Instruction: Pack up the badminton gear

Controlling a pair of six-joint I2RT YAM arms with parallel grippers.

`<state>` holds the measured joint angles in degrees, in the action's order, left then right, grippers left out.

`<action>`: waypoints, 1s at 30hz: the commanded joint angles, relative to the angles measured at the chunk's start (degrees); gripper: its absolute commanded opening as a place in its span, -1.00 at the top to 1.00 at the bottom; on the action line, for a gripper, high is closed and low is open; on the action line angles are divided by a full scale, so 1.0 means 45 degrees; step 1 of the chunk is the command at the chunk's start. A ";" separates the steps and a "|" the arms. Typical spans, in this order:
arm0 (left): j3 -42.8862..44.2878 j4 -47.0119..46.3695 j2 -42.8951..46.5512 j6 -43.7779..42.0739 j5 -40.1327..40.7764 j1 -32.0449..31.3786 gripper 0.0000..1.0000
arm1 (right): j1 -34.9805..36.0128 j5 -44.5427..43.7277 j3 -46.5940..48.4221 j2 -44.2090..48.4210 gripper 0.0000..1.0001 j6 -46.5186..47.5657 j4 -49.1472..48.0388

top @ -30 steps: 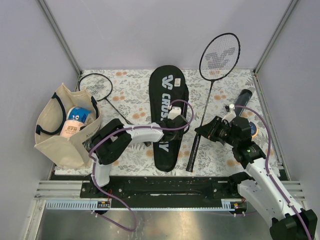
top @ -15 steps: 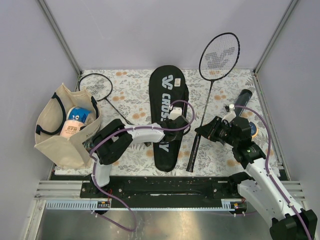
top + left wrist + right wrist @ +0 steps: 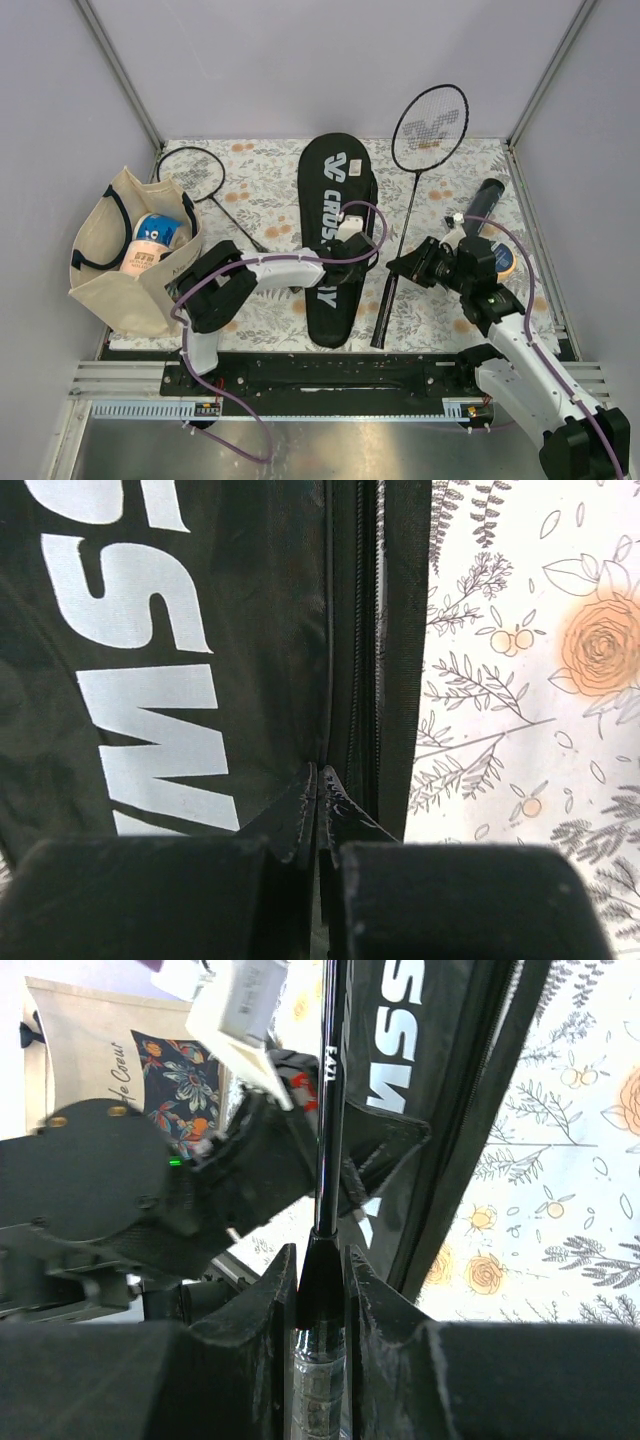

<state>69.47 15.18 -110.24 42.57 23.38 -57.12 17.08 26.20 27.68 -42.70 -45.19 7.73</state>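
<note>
Pinching right down to nothing, the left gripper [image 3: 318, 790] has its two tips pressed together on the zip edge of the cover [image 3: 180, 660], low in the middle of its wrist view. To my eye a thin fold of the fabric is nipped between them. The right gripper [image 3: 322, 1260] is clamped partway closed on a racquet [image 3: 330, 1080], just where the dark cone of the grip narrows into the shaft.

In the overhead view that racquet runs up right of centre. Its head lies over the far edge of the flowered mat [image 3: 270, 170] and its butt end sits close beside the cover's lower right side. The cover lies flat down the centre. A second racquet [image 3: 196, 176] sits at upper left, and the tube [image 3: 484, 198] at right.

I'd judge the cover soft and floppy. It will sag and drag rather than lift as one piece, so the seam by the zip is the sensible hold for opening it. The racquet is light but long and springy, with a slick shaft. Held near the grip it should not twist, though the far head may swing and catch.
</note>
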 commanded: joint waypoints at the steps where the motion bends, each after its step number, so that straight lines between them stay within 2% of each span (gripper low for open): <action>1: -0.0301 -0.0013 0.1701 0.0286 -0.0078 0.0057 1.00 | -0.0026 0.0272 -0.0213 0.0074 1.00 -0.0134 -0.0644; 9: -0.1102 -0.0795 0.3226 0.0599 -0.0253 0.0389 1.00 | -0.0026 0.1363 -0.0858 0.0153 1.00 -0.0523 0.0353; 20: -0.1454 -0.1107 0.3501 0.0599 -0.0195 0.0467 1.00 | -0.0007 0.3845 -0.2244 0.1108 1.00 -0.2027 0.0959; 26: -0.1571 -0.1341 0.3598 0.0619 -0.0234 0.0467 1.00 | -0.0007 0.4822 -0.2830 0.1266 1.00 -0.2419 0.0783; 30: -0.1611 -0.1459 0.3599 0.0444 -0.0429 0.0467 1.00 | -0.0007 0.5816 -0.3299 0.0993 1.00 -0.2847 -0.0656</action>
<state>62.46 12.10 -96.68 44.66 22.48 -55.29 17.08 45.36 14.06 -37.69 -55.72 12.86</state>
